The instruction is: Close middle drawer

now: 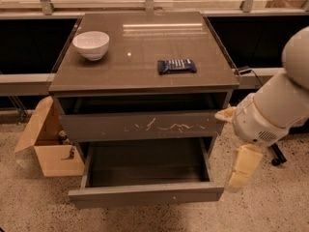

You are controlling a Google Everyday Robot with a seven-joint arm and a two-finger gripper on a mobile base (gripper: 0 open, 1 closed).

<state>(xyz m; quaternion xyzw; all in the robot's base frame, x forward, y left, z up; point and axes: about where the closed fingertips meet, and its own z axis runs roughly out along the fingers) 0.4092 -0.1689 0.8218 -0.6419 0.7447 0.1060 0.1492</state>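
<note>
- The middle drawer [145, 195] stands pulled well out of the cabinet [145, 79], below the drawer with white scratch marks [140, 126]; its plain flat front faces the camera and its dark inside lies open to view, with nothing to be seen in it
- The scratched drawer sits above it, far less drawn out; a dark gap shows between its upper edge and the cabinet top
- The gripper [241, 172] hangs at the right of the cabinet, pointing down; it is just beside the right end of the middle drawer's front, level with that drawer, and whether it touches the drawer cannot be told; it is open; it grasps nothing that can be seen
- The robot arm [277, 108] reaches in from the right edge, thick and pale; a small cream part of it lies near the right end of the scratched drawer
- On the cabinet top a white bowl [91, 44] stands upright near the left edge, about midway between front and back; a dark blue packet [176, 65] lies flat right of the middle, well apart from the bowl
- An open cardboard box [50, 151] sits on the speckled floor [29, 202] just left of the cabinet
</note>
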